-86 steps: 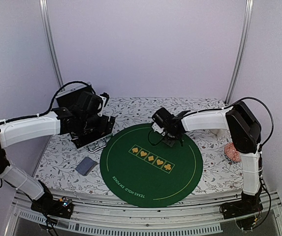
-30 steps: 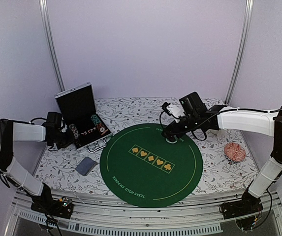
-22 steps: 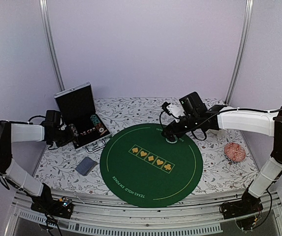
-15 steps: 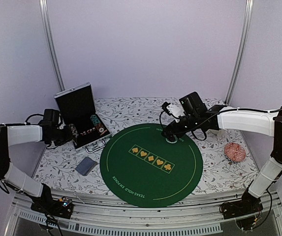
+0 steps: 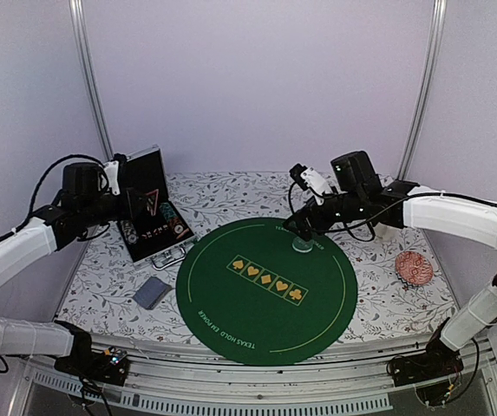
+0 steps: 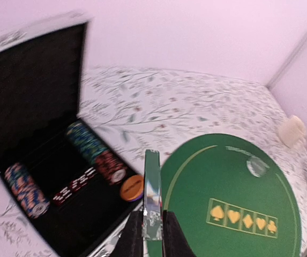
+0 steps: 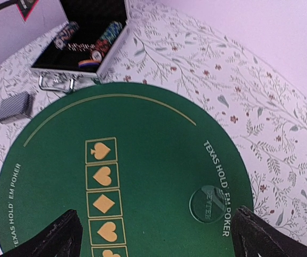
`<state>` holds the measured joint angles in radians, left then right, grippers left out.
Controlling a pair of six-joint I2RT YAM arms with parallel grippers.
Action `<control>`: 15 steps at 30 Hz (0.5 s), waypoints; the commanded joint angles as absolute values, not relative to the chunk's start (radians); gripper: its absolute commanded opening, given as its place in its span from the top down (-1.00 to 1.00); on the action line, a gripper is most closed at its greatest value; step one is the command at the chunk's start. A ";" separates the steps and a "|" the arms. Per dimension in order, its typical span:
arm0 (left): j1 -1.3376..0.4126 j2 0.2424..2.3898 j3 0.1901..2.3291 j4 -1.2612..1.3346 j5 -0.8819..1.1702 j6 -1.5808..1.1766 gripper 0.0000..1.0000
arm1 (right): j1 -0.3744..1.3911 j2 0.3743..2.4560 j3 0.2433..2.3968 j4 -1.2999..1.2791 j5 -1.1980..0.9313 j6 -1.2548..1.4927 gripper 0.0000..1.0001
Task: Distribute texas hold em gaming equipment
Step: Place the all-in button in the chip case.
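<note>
Left end effector (image 6: 152,229) pinches the red-edged triangle marker (image 5: 148,202) near the open chip case (image 6: 35,85). Right end effector (image 7: 156,238), spread wide, hovers over the clear disc (image 7: 210,205) lying on the "TEXAS HOLD EM POKER" lettering of the green mat (image 7: 142,118).

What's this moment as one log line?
left tool: shut on triangle marker | right tool: open, above clear disc on green mat

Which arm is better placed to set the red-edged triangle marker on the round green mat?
Left. The left end effector grips the red-edged triangle marker; the right end effector is open and empty.
</note>
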<state>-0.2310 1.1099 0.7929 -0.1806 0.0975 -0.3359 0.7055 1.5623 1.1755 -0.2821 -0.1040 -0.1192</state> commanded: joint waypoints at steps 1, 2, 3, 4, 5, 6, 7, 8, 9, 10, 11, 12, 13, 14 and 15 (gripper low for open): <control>-0.346 1.067 0.873 -0.119 0.266 -0.210 1.00 | 0.703 1.431 1.140 -0.166 -0.239 -0.140 -0.98; -0.365 1.067 0.885 -0.114 0.310 -0.205 1.00 | 0.702 1.411 1.132 -0.153 -0.260 -0.144 -0.98; -0.385 1.071 0.895 -0.112 0.322 -0.201 1.00 | 0.701 1.386 1.126 -0.141 -0.286 -0.147 -0.97; -0.402 1.073 0.904 -0.112 0.317 -0.195 1.00 | 0.701 1.373 1.120 -0.133 -0.298 -0.150 -0.98; -0.415 1.076 0.911 -0.114 0.306 -0.192 1.00 | 0.701 1.359 1.113 -0.125 -0.302 -0.152 -0.98; -0.419 1.077 0.915 -0.115 0.296 -0.190 1.00 | 0.702 1.350 1.110 -0.122 -0.301 -0.152 -0.98; -0.421 1.078 0.915 -0.116 0.280 -0.190 1.00 | 0.701 1.341 1.105 -0.121 -0.298 -0.153 -0.98; -0.420 1.077 0.914 -0.120 0.245 -0.192 1.00 | 0.702 1.336 1.103 -0.121 -0.293 -0.153 -0.98; -0.420 1.077 0.914 -0.129 0.202 -0.196 1.00 | 0.701 1.333 1.100 -0.123 -0.289 -0.153 -0.98; -0.418 1.080 0.918 -0.149 0.140 -0.201 1.00 | 0.701 1.329 1.098 -0.126 -0.286 -0.154 -0.98; -0.415 1.089 0.925 -0.180 0.075 -0.208 1.00 | 0.703 1.327 1.094 -0.127 -0.284 -0.155 -0.98; -0.407 1.104 0.940 -0.215 0.011 -0.221 1.00 | 0.703 1.326 1.093 -0.129 -0.283 -0.154 -0.98; -0.388 1.121 0.951 -0.274 -0.040 -0.238 1.00 | 0.702 1.325 1.091 -0.131 -0.282 -0.154 -0.98; -0.345 1.146 0.958 -0.314 -0.066 -0.260 1.00 | 0.701 1.325 1.088 -0.131 -0.280 -0.153 -0.98; -0.298 1.169 0.958 -0.342 -0.069 -0.286 1.00 | 0.701 1.326 1.085 -0.131 -0.281 -0.152 -0.98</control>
<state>-0.3965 1.1034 0.9211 -0.2012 0.1013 -0.2268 0.7055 1.3396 1.1038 -0.1410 -0.2691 -0.1474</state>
